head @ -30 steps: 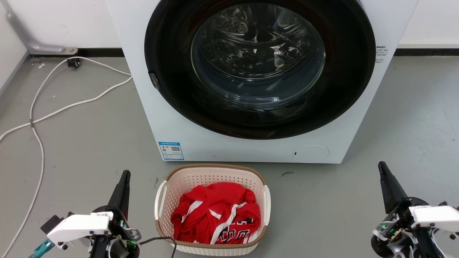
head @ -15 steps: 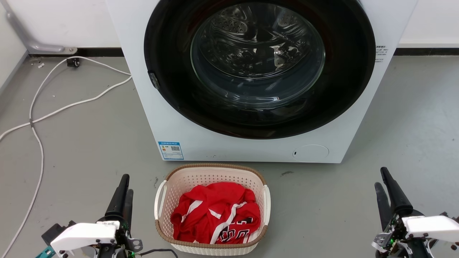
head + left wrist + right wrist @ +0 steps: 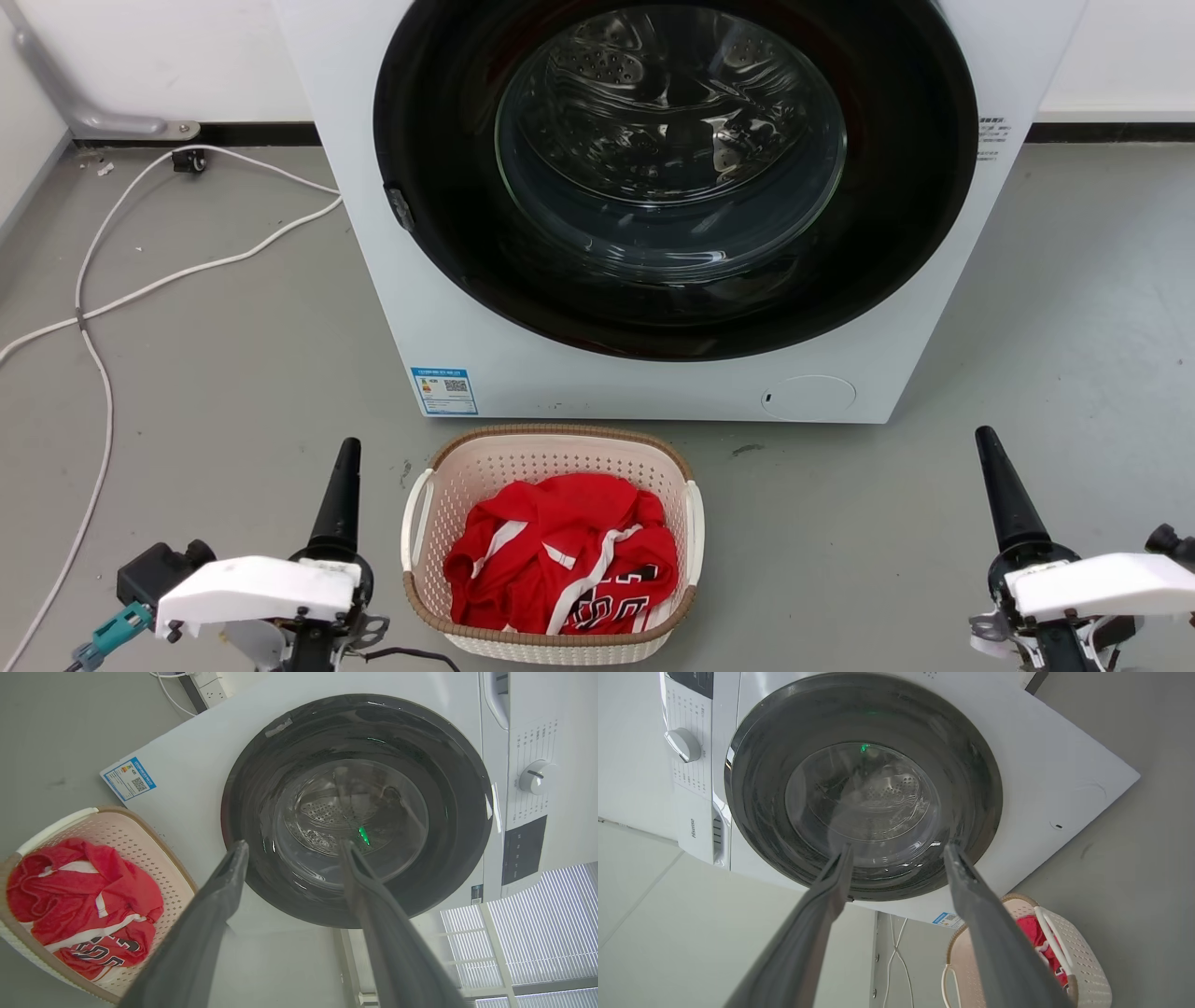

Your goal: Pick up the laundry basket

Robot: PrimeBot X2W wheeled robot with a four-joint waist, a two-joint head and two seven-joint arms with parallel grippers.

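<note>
A small cream-white perforated plastic laundry basket with a brown woven-look rim stands upright on the grey floor. It sits just in front of a large white front-loading washing machine, below the machine's round dark glass door. A crumpled red garment with white stripes lies inside the basket and fills most of its bottom. The basket's two white side handles run along its left and right walls.

In the head view the left gripper points up beside the basket's left handle, near it but not touching. Its two long dark fingers line up there as one. The left wrist view shows the same gripper with its fingers spread apart and nothing between them. They point toward the machine's door, and the basket lies off to the lower left of that view.

The right gripper points up at the lower right of the head view, well apart from the basket's right handle. In the right wrist view this gripper is also spread wide and holds nothing, and the basket sits at the lower right beyond one finger.

A white cable trails across the floor to the left of the machine. A small blue label is stuck low on the machine's front, above the basket.
</note>
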